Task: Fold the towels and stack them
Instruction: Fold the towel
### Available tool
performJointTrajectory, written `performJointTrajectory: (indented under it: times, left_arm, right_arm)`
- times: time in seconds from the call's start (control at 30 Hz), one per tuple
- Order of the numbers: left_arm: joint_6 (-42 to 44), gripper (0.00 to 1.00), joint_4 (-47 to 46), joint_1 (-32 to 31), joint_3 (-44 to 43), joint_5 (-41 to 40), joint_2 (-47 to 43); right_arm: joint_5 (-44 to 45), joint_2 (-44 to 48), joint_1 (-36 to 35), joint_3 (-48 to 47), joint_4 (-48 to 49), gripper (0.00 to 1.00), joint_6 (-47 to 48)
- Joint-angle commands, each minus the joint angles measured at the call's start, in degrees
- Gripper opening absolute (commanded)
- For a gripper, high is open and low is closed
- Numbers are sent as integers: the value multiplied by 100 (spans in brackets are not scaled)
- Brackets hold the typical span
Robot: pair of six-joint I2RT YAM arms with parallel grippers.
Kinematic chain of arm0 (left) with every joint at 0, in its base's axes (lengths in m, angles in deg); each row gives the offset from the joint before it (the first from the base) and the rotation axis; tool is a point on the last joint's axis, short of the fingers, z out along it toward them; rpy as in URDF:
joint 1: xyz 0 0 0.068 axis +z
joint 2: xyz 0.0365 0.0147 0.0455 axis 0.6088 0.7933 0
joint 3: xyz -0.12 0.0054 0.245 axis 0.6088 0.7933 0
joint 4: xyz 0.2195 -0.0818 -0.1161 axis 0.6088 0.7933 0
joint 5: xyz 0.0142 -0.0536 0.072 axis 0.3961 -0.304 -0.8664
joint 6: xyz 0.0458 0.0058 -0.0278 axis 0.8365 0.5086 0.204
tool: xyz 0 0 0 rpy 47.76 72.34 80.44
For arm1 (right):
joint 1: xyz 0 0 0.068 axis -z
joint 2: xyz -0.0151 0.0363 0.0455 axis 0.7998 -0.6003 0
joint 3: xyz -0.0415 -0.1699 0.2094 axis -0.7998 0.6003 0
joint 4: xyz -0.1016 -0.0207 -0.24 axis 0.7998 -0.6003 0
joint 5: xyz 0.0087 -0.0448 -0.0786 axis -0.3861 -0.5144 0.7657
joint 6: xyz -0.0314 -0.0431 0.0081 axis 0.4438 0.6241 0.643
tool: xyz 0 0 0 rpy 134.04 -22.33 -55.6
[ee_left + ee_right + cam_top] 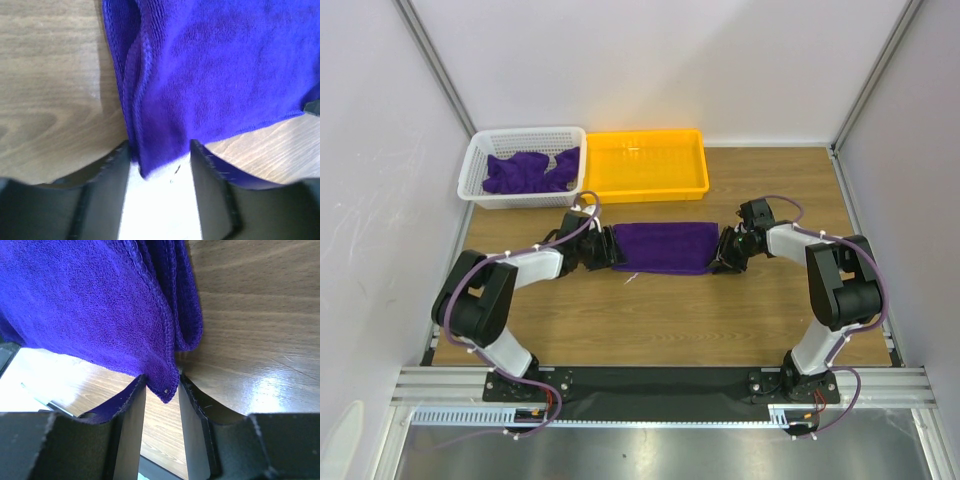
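a deep purple terry towel [665,246], folded into a long flat rectangle with looped nap and stitched hems, lies mid-desk [720,310], just near of the yellow plastic tray [645,165]. the right pincer [162,382] pinches its pointed right corner. the left pincer [161,150] straddles the bunched left hem; whether it grips, i cannot tell. crumpled towels [530,172] sit in the white mesh basket [474,172], far left. open wood grain runs along the towel's near edge.

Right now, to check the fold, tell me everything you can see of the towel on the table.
The towel is deep purple terry with a stitched hem, folded into a flat band lying crosswise on the wooden table, near the yellow tray. The left gripper straddles its left end, the right gripper pinches a corner of its right end.
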Motion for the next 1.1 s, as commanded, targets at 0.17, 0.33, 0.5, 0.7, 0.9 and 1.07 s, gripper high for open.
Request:
performJointTrajectory:
  times: [0.17, 0.33, 0.5, 0.7, 0.9, 1.07]
  left_arm:
    - [15, 68, 718, 71, 321, -455, -204]
    - [-73, 58, 516, 97, 312, -314, 6]
    - [-117, 47, 375, 97, 277, -253, 191]
    - [14, 22, 357, 97, 225, -209, 147]
    - [164, 21, 717, 97, 189, -261, -186]
    - [182, 27, 867, 97, 233, -279, -266]
  right_arm:
    - [313, -113, -37, -53, -40, 37, 115]
    - [358, -148, -37, -88, -101, 29, 159]
    - [401, -183, -37, -185, -198, 18, 221]
    - [481, -166, -37, -361, -356, 0, 282]
    - [507, -148, -28, -607, -541, 0, 344]
    - [419, -166, -37, -704, -620, 0, 361]
